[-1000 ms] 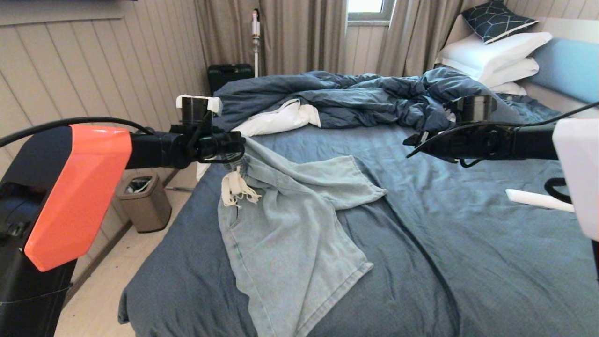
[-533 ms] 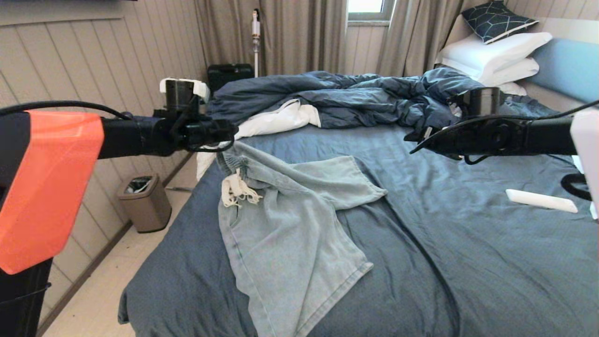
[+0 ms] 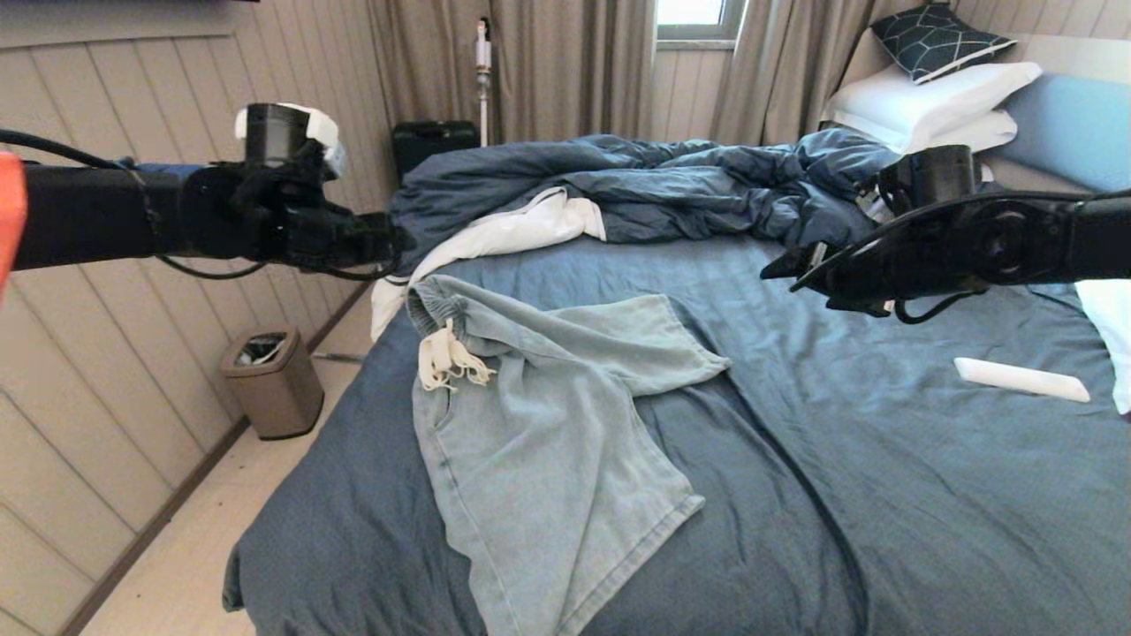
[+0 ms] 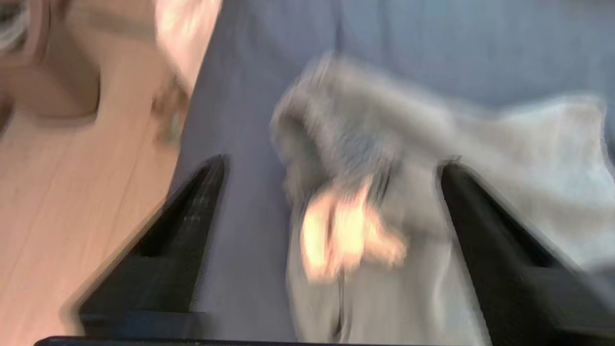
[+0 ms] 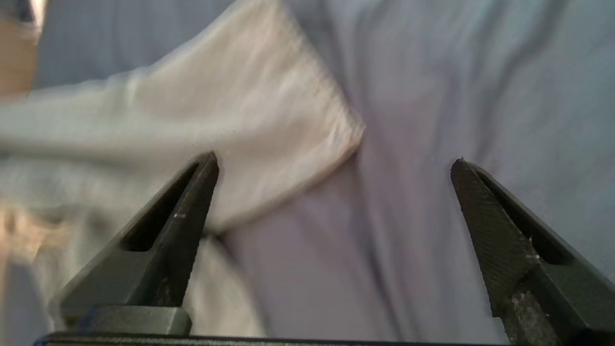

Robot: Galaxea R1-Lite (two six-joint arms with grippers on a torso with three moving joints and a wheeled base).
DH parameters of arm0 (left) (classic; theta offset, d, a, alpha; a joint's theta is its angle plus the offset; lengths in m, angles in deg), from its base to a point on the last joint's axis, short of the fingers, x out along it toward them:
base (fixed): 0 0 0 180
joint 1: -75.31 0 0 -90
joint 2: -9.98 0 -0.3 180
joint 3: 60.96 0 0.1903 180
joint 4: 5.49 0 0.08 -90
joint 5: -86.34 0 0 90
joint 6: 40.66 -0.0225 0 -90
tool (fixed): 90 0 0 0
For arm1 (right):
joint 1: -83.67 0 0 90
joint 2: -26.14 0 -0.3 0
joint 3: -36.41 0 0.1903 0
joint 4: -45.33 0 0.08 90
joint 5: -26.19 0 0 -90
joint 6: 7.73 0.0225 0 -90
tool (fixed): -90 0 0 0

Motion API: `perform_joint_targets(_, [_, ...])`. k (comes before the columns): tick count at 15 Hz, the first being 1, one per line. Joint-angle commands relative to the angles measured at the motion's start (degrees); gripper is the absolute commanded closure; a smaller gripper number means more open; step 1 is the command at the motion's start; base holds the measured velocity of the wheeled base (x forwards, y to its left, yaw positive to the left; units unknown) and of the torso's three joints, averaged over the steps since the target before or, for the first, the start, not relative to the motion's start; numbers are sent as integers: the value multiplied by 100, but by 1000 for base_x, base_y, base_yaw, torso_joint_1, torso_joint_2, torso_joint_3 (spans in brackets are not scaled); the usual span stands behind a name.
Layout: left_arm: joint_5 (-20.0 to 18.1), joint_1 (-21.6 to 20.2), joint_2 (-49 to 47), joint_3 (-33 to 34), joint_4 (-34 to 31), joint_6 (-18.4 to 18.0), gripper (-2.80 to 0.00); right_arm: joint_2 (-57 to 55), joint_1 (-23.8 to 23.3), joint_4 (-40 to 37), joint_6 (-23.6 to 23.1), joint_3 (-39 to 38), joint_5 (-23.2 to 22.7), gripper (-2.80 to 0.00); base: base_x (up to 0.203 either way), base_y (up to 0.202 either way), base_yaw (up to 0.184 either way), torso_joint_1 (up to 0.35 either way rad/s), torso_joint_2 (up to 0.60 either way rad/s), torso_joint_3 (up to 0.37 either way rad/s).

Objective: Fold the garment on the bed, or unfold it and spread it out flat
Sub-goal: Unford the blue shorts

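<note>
Shorts (image 3: 548,442) are lying loose on the near-left part of the bed (image 3: 884,495), nothing gripping them. Nearest leg runs down toward the foot edge with its hem cut on a diagonal, the other leg is flopped out to the right with a pointed corner, so it's a crooked, half-spread shape with creases rather than flat. Gathered waistband sits at the far-left end, and the white frayed drawstring (image 3: 449,362) is bunched in a knot just below it. Left end effector (image 3: 375,249) is up in the air above and left of the waistband, fingers (image 4: 192,230) spread wide, holding nothing, not touching the fabric; its wrist cam looks down on the waistband and drawstring between the two tips. Right end effector (image 3: 800,267) hangs over the sheet out to the right, well apart from the shorts, also wide open and empty; its wrist cam has that pointed leg corner (image 5: 307,125) beside one fingertip. Off to the right there's a white flat remote-looking thing (image 3: 1020,379) on the sheet, and farther back the rumpled duvet (image 3: 671,185), then pillows (image 3: 937,102).
</note>
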Motion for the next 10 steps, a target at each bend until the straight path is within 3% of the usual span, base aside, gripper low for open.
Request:
perform_joint_targets(1, [-77,-1,779,725,-167,72,0,610,189,-23,21,-605,-111,0,0,0,0,0,0,0])
perform_joint_targets(3, [-301,-2,1352,1664,-246,272,0,1009,498,-170,20,-1179,-175,0,0,0,0,0,0,0])
perform_joint_targets(6, [-432,-49,2134,3196,-140,509,0,1621,1101,-973,3,-1782,-356,0,0,0,0,0,0,0])
perform_joint_targets(8, [-449,-75,2523,4188,261,620,0,1799,1367,-1314,50,-2146,-441,0,0,0,0,0,0,0])
perform_joint_targets(10, [-441,-85,2733,4970,1044,961,0,1758,1449,-1340,67,-2549,-455,0,0,0,0,0,0,0])
